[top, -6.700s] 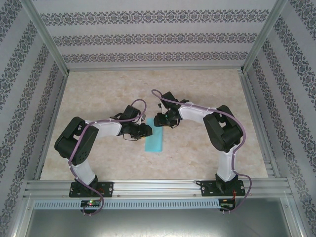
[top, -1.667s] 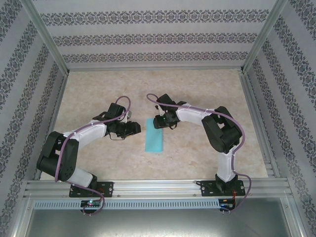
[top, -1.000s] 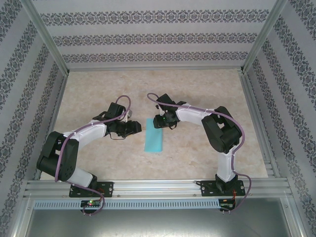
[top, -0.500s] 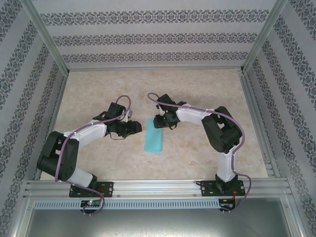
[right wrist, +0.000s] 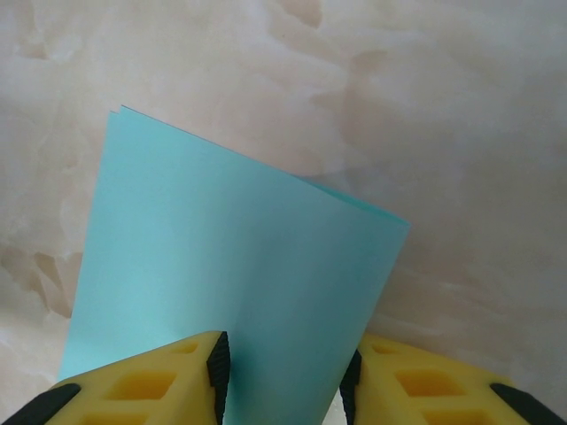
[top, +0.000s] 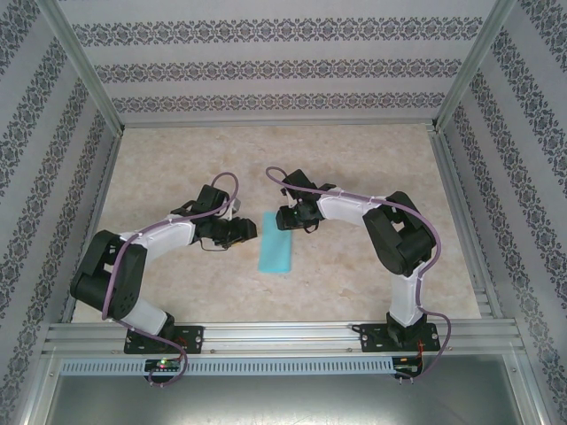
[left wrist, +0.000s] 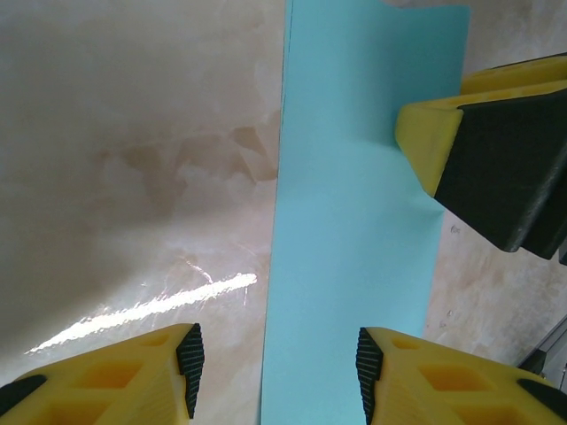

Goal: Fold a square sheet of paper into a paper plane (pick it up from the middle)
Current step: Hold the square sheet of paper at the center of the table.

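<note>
The left gripper sits low over the table at about 9 o'clock from the square sheet of paper. Its jaws are moderately apart and hold nothing. In its wrist view one pad is over bare marble and the other over the turquoise, so the paper's long edge runs up through the gap.

The sheet itself lies flat near the table's middle, already doubled into a narrow strip whose length runs roughly 12 to 6 in the overhead view. No yellow shows, and at the far end in the right wrist view the two layers look slightly out of line.

The right gripper is at the strip's 12 o'clock end. Its jaws are rather narrow but parted and nothing is clamped, with the paper passing below and between the pads. From the left wrist camera, one of its fingers meets the strip's 3 o'clock edge (whether it presses down or only grazes, I cannot tell).

My worry is sliding. The marble looks smooth and the paper is thin, so a sideways nudge from either finger could turn the whole strip instead of lifting one layer. If a pad catches only the top ply, the existing crease could open or the next fold could run crooked. The two grippers are also near each other, so closing in on the same end risks a knock.
</note>
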